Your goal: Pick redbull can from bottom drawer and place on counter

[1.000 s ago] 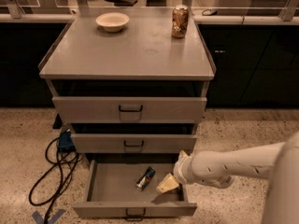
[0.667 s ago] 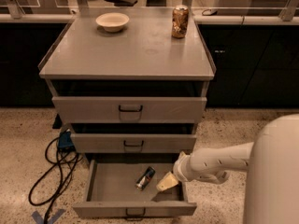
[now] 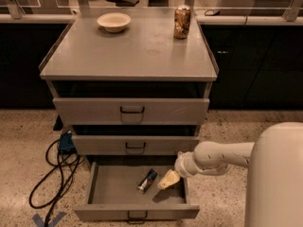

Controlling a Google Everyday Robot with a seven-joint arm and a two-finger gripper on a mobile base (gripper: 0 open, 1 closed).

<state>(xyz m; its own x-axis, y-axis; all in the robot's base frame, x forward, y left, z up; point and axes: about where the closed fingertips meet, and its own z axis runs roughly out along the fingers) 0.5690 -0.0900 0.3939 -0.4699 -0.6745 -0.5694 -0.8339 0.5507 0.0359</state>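
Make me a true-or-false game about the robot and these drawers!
1. The redbull can lies on its side in the bottom drawer. True.
2. The gripper is up above the counter. False: it is down inside the bottom drawer, close beside the redbull can.
3. A pale bowl sits on the counter. True.
4. The brown-gold can lies in the bottom drawer. False: it stands upright on the counter, near a back corner.
5. The bottom drawer is shut. False: it is pulled open, so you can see inside it.
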